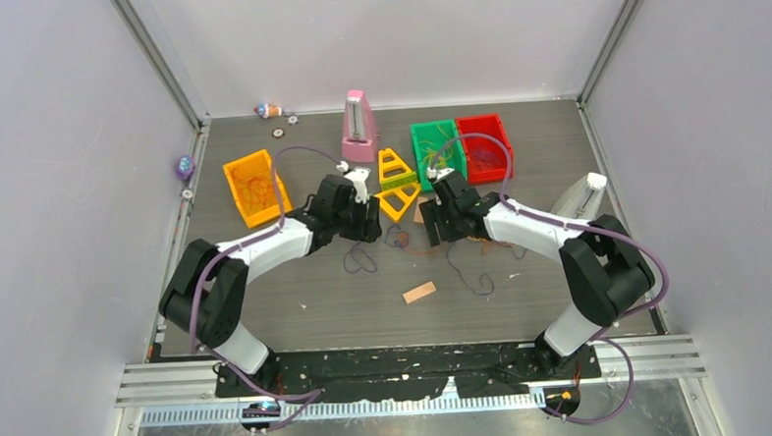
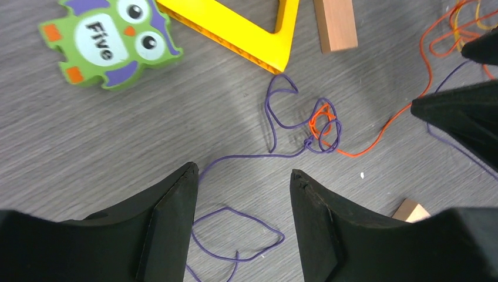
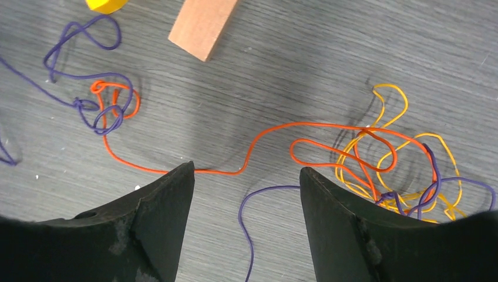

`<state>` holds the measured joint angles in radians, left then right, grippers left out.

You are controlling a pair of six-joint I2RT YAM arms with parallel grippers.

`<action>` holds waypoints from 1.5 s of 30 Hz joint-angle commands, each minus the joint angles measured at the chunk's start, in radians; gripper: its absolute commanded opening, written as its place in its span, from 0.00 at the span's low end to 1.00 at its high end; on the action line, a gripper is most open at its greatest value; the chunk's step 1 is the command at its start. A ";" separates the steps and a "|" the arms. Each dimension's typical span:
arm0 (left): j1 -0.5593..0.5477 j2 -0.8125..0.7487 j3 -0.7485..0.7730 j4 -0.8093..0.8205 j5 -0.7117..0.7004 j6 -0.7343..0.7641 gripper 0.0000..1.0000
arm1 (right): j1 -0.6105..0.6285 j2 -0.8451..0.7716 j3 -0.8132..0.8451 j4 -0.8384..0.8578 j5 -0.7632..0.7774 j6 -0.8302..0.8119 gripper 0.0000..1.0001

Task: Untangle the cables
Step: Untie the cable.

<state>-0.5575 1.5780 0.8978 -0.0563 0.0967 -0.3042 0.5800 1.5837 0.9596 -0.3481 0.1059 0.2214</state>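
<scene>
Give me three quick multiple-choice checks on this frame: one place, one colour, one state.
1. The small knot is: A. hanging in the air; B. lying on the table ahead of the left gripper; C. draped over a finger.
2. Colours in the larger tangle: A. orange, yellow, purple; B. green, blue; C. white only.
3. The left gripper is: A. shut on a cable; B. open, empty; C. shut, empty.
B: it lies flat on the grey surface. A: the right wrist view shows those three. B: its jaws stand apart, nothing gripped.
</scene>
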 commanded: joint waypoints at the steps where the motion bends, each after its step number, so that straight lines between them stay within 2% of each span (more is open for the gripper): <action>1: -0.006 0.080 0.083 -0.072 0.096 0.043 0.59 | 0.004 0.033 0.019 0.039 0.062 0.113 0.70; 3: -0.008 0.132 0.139 -0.124 0.130 0.043 0.59 | 0.004 0.054 0.007 0.065 0.056 0.126 0.64; 5: -0.008 0.164 0.164 -0.153 0.141 0.044 0.59 | 0.004 0.074 0.001 0.089 0.042 0.130 0.53; 8: -0.009 0.180 0.173 -0.158 0.144 0.049 0.59 | 0.003 0.083 -0.005 0.109 0.028 0.130 0.27; 10: -0.009 0.196 0.181 -0.164 0.146 0.051 0.59 | 0.004 0.073 -0.015 0.125 0.015 0.131 0.17; 13: -0.008 0.241 0.213 -0.192 0.173 0.054 0.59 | 0.004 0.061 -0.025 0.136 0.007 0.133 0.12; 15: -0.008 0.278 0.241 -0.226 0.206 0.054 0.56 | 0.004 0.057 -0.025 0.136 0.009 0.134 0.10; 16: -0.008 0.296 0.257 -0.247 0.223 0.057 0.49 | 0.004 0.055 -0.024 0.136 0.009 0.134 0.09; 19: -0.009 0.320 0.280 -0.270 0.280 0.060 0.10 | 0.003 0.040 -0.025 0.121 0.032 0.137 0.06; 20: -0.008 0.318 0.279 -0.266 0.303 0.062 0.00 | -0.001 0.033 -0.028 0.117 0.046 0.139 0.05; 26: 0.005 0.235 0.210 -0.196 0.258 0.045 0.00 | -0.086 -0.071 -0.100 0.104 0.046 0.156 0.05; 32: 0.057 0.073 0.052 -0.045 0.143 -0.007 0.00 | -0.236 -0.313 -0.234 0.102 0.073 0.166 0.05; 37: 0.073 0.044 0.032 -0.089 -0.046 -0.032 0.00 | -0.331 -0.464 -0.296 0.057 0.192 0.172 0.05; 39: 0.080 0.060 0.050 -0.124 -0.053 -0.039 0.00 | -0.340 -0.515 -0.305 0.054 0.215 0.170 0.05; 40: 0.081 0.060 0.052 -0.117 -0.034 -0.037 0.00 | -0.342 -0.534 -0.306 0.057 0.177 0.161 0.05; 42: 0.077 0.035 0.025 -0.036 0.063 -0.028 0.00 | -0.342 -0.534 -0.290 0.046 0.117 0.147 0.05; 43: 0.070 0.016 0.005 0.021 0.125 -0.021 0.03 | -0.341 -0.521 -0.271 0.034 0.096 0.139 0.05; 45: 0.041 -0.024 -0.033 0.121 0.206 0.018 0.26 | -0.342 -0.500 -0.244 0.019 0.024 0.123 0.05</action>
<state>-0.4812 1.6363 0.9112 -0.1299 0.1577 -0.3233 0.2390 1.0622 0.6609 -0.3069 0.2287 0.3714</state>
